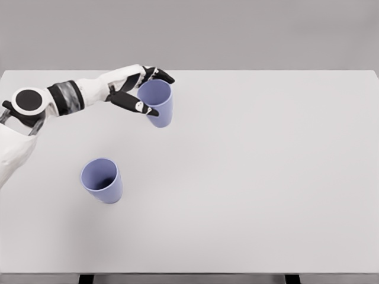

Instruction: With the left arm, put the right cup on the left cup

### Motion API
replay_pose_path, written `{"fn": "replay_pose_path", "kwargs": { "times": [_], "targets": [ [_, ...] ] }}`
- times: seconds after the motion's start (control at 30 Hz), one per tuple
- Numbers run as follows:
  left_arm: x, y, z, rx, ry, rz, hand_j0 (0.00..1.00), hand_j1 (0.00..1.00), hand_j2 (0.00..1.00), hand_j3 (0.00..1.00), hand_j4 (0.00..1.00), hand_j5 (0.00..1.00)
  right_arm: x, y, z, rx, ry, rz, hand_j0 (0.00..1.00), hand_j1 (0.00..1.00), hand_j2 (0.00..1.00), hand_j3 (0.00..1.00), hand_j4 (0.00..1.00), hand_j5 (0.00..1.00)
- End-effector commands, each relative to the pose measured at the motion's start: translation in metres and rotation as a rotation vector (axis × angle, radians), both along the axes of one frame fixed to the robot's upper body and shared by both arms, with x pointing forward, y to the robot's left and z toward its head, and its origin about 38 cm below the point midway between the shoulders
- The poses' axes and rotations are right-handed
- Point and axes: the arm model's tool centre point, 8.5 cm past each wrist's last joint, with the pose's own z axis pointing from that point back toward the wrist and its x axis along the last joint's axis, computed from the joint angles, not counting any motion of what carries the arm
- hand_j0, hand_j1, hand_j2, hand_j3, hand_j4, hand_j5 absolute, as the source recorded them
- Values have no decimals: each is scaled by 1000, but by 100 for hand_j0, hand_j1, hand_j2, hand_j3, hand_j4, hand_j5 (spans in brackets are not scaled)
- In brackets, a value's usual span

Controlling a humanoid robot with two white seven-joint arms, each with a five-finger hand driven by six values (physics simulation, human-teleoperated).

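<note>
1. One arm [65,97] shows, white with dark bands, coming in from the left edge of the head view and reaching across the far left part of the table [266,177].
2. One robot hand [137,90], the left, is at the end of that arm; its dark-tipped fingers [160,74] curl over the far rim of a cup while the thumb [137,105] presses the near side, so the hand is clamped on that cup.
3. Two cups are in view, both pale blue-violet and both open end up.
4. The held cup [160,106] sits right at the fingertips, tilted a little, its rim inside the grip and its body hanging just right of and below the thumb.
5. Whether its base touches the table cannot be told.
6. The free cup [102,180] stands on the table well apart from the robot hand, nearer the robot and slightly left of the hand.
7. One table carries everything: a plain light-grey top, its far edge just behind the robot hand.
</note>
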Motion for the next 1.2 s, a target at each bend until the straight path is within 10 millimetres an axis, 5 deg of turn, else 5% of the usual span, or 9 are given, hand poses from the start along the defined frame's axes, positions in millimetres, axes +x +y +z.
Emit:
{"fn": "replay_pose_path", "kwargs": {
  "times": [0.0,1.17],
  "targets": [
    [-5,3,9,-4,-16,-14,73,73,73,73,73,73,0,0,0,0,0,0,100,100,100,100,100,100],
    [-73,41,53,19,-54,-122,73,73,73,73,73,73,0,0,0,0,0,0,100,100,100,100,100,100]
  ]
}}
